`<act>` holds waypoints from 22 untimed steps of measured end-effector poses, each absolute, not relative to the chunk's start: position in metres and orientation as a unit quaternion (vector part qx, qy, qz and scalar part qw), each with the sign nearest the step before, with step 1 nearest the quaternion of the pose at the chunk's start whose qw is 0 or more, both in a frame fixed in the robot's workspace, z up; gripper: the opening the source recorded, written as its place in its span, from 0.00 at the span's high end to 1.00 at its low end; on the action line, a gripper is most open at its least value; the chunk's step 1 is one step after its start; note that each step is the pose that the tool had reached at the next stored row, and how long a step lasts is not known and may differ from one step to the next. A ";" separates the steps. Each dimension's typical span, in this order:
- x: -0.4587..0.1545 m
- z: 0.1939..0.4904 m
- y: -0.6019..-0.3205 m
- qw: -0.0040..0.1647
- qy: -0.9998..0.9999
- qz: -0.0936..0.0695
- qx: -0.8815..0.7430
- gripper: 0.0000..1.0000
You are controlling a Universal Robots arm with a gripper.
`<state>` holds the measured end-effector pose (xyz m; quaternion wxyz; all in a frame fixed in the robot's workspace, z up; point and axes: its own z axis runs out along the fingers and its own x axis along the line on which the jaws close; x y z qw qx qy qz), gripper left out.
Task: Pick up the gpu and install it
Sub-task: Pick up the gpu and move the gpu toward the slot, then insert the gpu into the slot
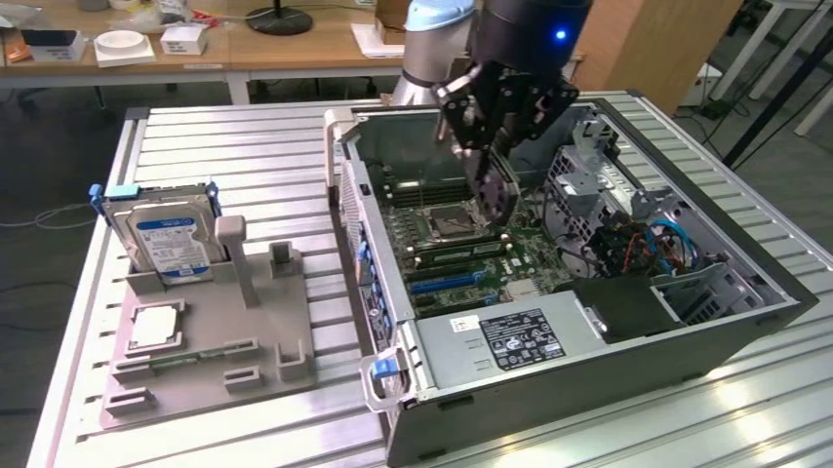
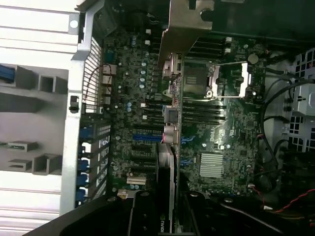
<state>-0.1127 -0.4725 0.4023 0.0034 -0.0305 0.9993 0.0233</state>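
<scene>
- Nearest in the exterior view, your counter [image 1: 234,136] of ribbed metal carried an open computer case [image 1: 729,322] lying on its side, with the labelled power supply [image 1: 521,339] at the case's front end.
- To the exterior view's left of the case, close beside it, a grey holder [image 1: 248,331] sat on the counter. A square chip [image 1: 154,327] lay flat in it, and a hard drive [image 1: 167,242] with a blue and white label stood upright at its far end.
- Deeper inside the case lay the motherboard [image 1: 456,244], with blue slots [image 1: 450,285] on the near side and the processor socket [image 1: 456,222] beyond them.
- Above that board you had the gpu [image 1: 496,195] [image 2: 167,167] hanging on edge, inside the outline of the case and over the area beside the socket. I could not tell whether its lower edge touched the board.
- In the wrist view the card ran edge-on over the slots, with its silver bracket [image 2: 189,24] at the end farthest from the fingers.
- Your end effector [image 1: 493,146] was clenched on the gpu's upper end, one finger on each face of the card.
- Farthest back stood wooden desks [image 1: 260,49] with small boxes on them.
</scene>
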 end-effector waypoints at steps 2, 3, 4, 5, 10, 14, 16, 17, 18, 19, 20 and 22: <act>-0.104 0.402 -0.473 0.003 0.999 0.023 -0.032 0.73; -0.099 0.402 -0.473 0.003 0.999 0.023 -0.033 0.73; -0.095 0.401 -0.473 0.003 0.999 0.023 -0.034 0.73; -0.091 0.401 -0.473 0.003 0.999 0.023 -0.034 0.73; -0.070 0.400 -0.473 0.003 0.999 0.023 -0.038 0.73; -0.068 0.400 -0.473 0.003 0.999 0.023 -0.039 0.73; -0.068 0.400 -0.473 0.003 0.999 0.023 -0.039 0.73; -0.067 0.400 -0.473 0.003 0.999 0.023 -0.039 0.73; -0.067 0.400 -0.473 0.003 0.999 0.023 -0.039 0.73; -0.067 0.400 -0.473 0.003 0.999 0.023 -0.039 0.73; -0.067 0.400 -0.473 0.003 0.999 0.023 -0.039 0.73; -0.068 0.400 -0.473 0.003 0.999 0.023 -0.039 0.73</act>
